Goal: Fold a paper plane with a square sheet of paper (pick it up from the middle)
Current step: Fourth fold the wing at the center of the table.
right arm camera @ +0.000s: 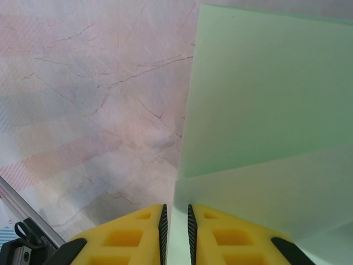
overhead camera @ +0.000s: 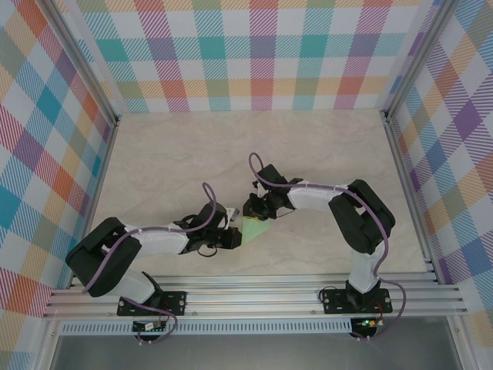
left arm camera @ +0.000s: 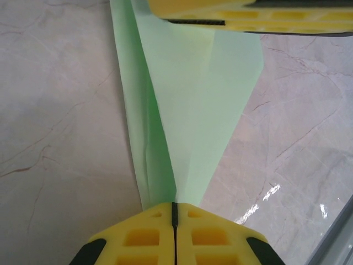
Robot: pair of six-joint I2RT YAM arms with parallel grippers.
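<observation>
Near the table's (overhead camera: 192,154) front, our left gripper (left arm camera: 175,207) pinches the narrow tip of the paper plane (left arm camera: 193,110). Our right gripper (right arm camera: 176,212) is at its wide edge with parted fingers. Bare surface stretches open beyond.

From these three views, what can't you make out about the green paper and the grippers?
Top external: the pale green folded paper sheet is too small to read its creases.
Left wrist: its tip disappears inside the shut left gripper; its far end is hidden by a yellow finger and the top edge.
Right wrist: beyond the right gripper, the sheet runs off the right edge.
</observation>
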